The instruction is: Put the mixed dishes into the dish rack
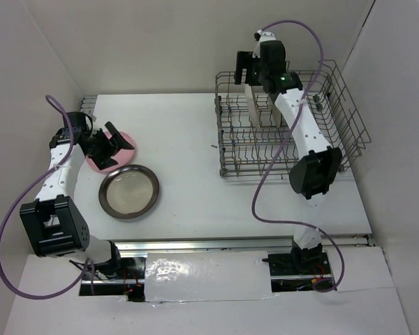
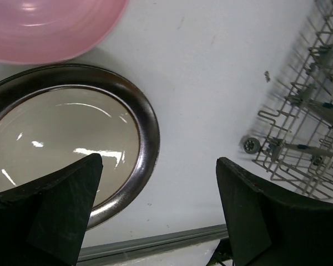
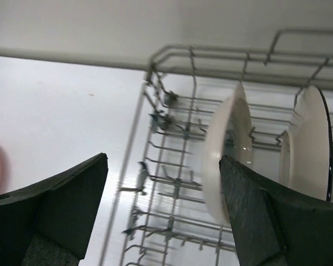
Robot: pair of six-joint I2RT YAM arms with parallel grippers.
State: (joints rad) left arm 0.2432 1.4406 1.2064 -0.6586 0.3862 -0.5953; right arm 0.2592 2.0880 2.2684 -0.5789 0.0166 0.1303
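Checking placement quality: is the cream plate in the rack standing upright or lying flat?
Upright. In the right wrist view the cream plate stands on edge among the dish rack tines, beside another upright plate.

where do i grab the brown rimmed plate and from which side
Probably the raised dark rim of the brown-rimmed plate, on the edge away from the pink plate, with the left end effector coming straight down, one finger inside the rim. It lies flat on the table, so nothing else is graspable.
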